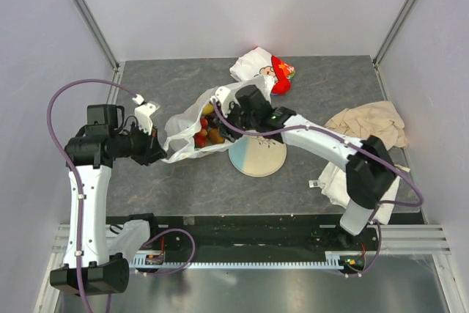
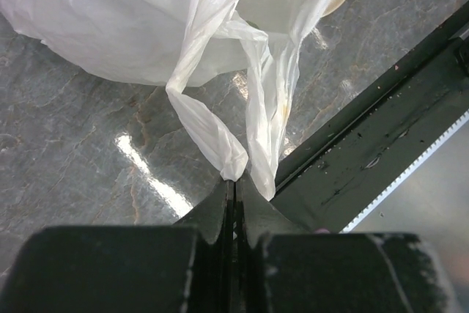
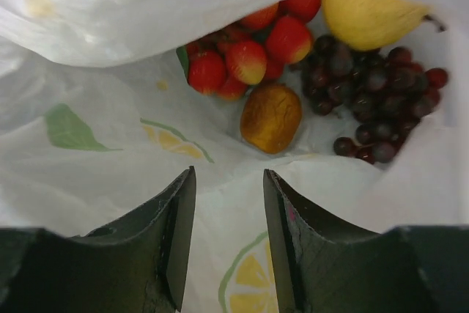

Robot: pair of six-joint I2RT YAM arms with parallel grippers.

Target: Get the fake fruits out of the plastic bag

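Observation:
The translucent white plastic bag (image 1: 182,131) lies on the grey table with its mouth toward the right. My left gripper (image 1: 155,149) is shut on one of its loop handles (image 2: 212,133) at the bag's left side. My right gripper (image 1: 223,111) is open and empty, poking into the bag's mouth. In the right wrist view the fingers straddle the bag's lemon-printed lining (image 3: 110,144). Ahead of them lie red strawberries (image 3: 245,60), an orange-brown fruit (image 3: 271,116), a dark purple grape bunch (image 3: 374,93) and a yellow pear (image 3: 366,14).
A round pale plate (image 1: 258,157) sits just right of the bag. A white-and-red printed packet (image 1: 265,70) lies at the back. A beige cloth (image 1: 370,124) and a folded white towel (image 1: 333,181) lie at the right. The black front rail (image 2: 381,137) runs along the table's near edge.

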